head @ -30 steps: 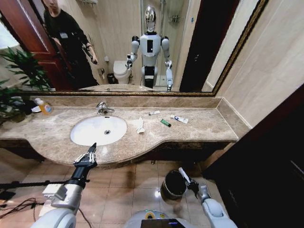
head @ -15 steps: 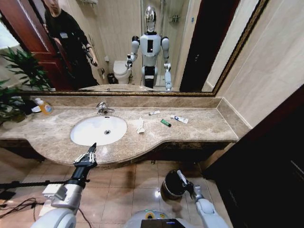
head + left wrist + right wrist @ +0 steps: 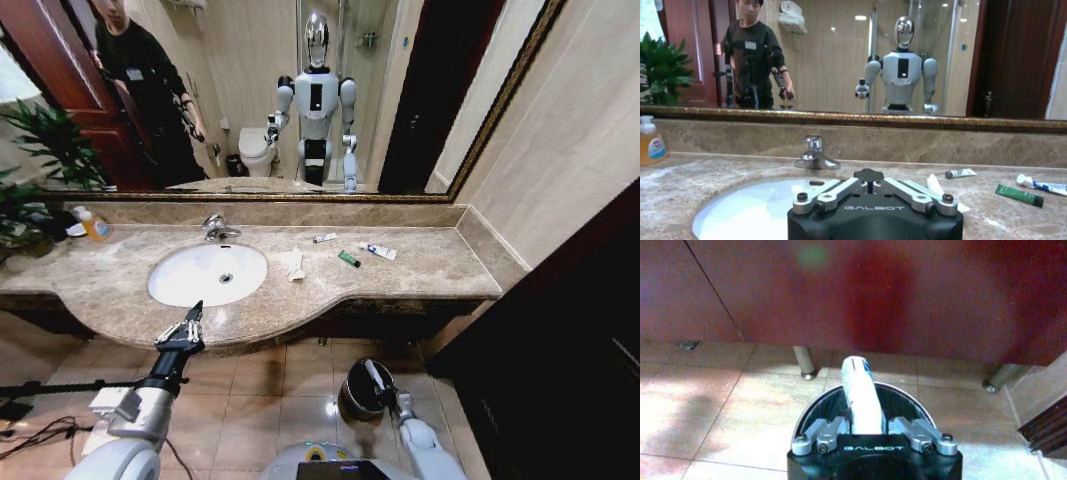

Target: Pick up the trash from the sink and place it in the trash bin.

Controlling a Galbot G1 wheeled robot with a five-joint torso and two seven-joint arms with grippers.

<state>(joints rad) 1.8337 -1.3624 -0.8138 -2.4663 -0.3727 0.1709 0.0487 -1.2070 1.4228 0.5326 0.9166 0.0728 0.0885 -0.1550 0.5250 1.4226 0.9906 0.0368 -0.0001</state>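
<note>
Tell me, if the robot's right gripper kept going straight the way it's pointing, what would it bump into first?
Probably the trash bin. The right gripper, shut on a white-and-blue tube, points down at the bin's open mouth, so the tube's tip would likely go in first, though depth is hard to judge.

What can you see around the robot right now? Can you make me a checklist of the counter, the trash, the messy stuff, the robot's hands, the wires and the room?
Surface: beige-brown marble countertop with a white sink and chrome faucet.
Job's things: crumpled tissue, small white tube, green tube and toothpaste tube lie on the countertop; trash bin stands on the floor.
Clutter: orange soap bottle, plant.
Grippers: left gripper hovers at the counter edge, jaws shut; right gripper holds a white-and-blue tube over the bin.
Cables: black cables on the floor.
Surroundings: mirror, tiled floor.
</note>
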